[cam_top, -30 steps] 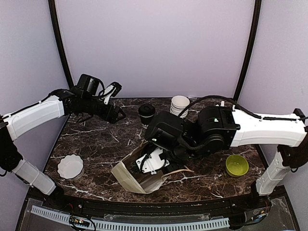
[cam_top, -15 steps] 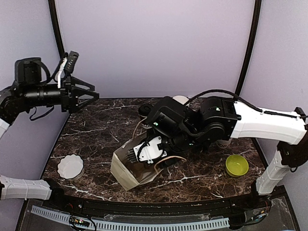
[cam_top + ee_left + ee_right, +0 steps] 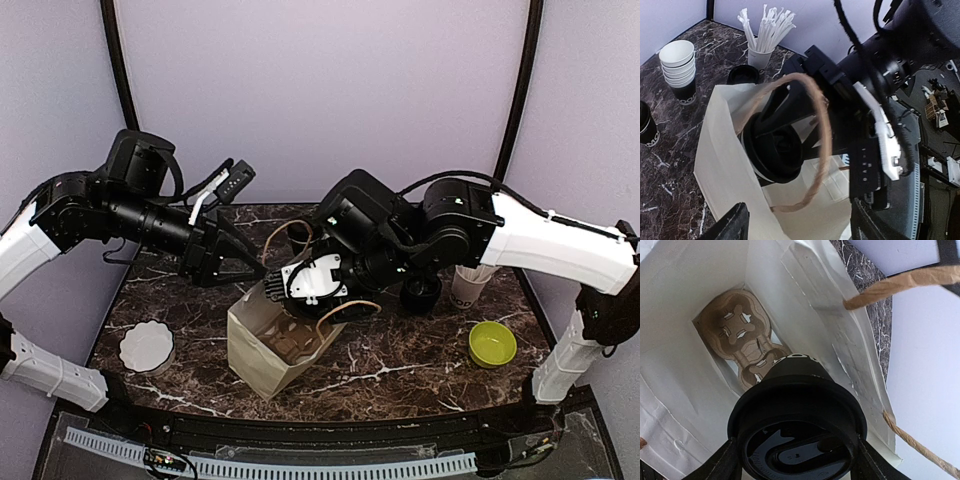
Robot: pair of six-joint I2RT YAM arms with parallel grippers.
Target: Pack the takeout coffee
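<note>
My right gripper (image 3: 796, 460) is shut on a takeout coffee cup (image 3: 799, 405) with a black lid. It holds the cup in the mouth of the white paper bag (image 3: 262, 350), above a brown cardboard carrier (image 3: 740, 340) on the bag's floor. In the left wrist view the same cup (image 3: 774, 150) sits inside the bag's top behind a twine handle (image 3: 822, 145). My left gripper (image 3: 228, 262) is open at the bag's left rim, with the bag's wall (image 3: 720, 165) between its spread fingers. A second lidded cup (image 3: 420, 293) stands to the right of the bag.
A cup of white sticks (image 3: 468, 287) stands at the right and a green bowl (image 3: 492, 343) is in front of it. A white fluted dish (image 3: 147, 345) lies front left. The left wrist view shows a stack of empty cups (image 3: 679, 70) and another cup (image 3: 646, 127).
The bag has stayed standing upright. My right gripper has brought the cup into its mouth. My left arm swung away high left, then down to the bag's left rim.
</note>
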